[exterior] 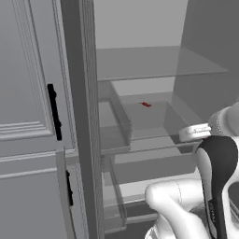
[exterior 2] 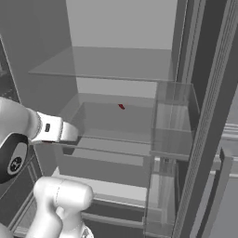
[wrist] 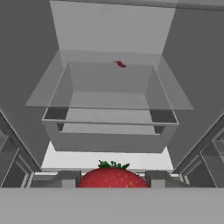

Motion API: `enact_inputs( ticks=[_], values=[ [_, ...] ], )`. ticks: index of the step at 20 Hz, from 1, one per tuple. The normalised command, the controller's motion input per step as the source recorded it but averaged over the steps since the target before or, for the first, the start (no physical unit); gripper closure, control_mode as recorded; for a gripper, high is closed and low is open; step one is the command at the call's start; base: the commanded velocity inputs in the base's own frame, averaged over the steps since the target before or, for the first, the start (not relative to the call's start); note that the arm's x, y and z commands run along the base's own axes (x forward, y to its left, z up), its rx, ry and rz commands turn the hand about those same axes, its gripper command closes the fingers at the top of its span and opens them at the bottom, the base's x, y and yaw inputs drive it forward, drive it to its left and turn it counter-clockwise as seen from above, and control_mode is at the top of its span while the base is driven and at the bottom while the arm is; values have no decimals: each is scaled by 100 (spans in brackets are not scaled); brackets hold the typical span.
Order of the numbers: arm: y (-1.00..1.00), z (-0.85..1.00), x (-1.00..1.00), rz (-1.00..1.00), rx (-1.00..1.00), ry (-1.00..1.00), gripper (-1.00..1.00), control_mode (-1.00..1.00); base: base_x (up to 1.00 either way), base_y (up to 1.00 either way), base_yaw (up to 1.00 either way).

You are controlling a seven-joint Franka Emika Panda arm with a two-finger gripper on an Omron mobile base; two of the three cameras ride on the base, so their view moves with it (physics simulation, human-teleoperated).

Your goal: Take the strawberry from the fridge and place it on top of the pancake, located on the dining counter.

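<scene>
The fridge (wrist: 109, 30) stands open in front of me, pale grey inside with glass shelves. In the hand view the strawberry (wrist: 113, 176), bright red with green leaves, sits between my two fingertips (wrist: 68, 178). My gripper (wrist: 113, 180) is shut on it, just outside the fridge and level with the lower shelf. From the base cameras the white hand (exterior: 191, 132) (exterior 2: 58, 129) hangs at the fridge's front edge, and the berry it holds is hidden there. The pancake and the dining counter are out of view.
A small red item (exterior: 146, 104) (exterior 2: 121, 106) (wrist: 120, 64) lies at the back of the middle glass shelf. A light-grey panelled cabinet (exterior: 25, 93) with a black handle (exterior: 54, 112) flanks the fridge's left. Clear door bins (exterior 2: 172, 116) hang on the right.
</scene>
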Motion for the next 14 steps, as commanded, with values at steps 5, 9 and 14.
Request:
enact_inputs(
  ticks=[5, 9, 14],
  values=[
    [0, 0, 0, 0, 0, 0, 100, 100, -100, 0, 0],
    [0, 0, 0, 0, 0, 0, 100, 100, -100, 0, 0],
    [0, 0, 0, 0, 0, 0, 100, 100, -96, -13, -8]
  ],
)
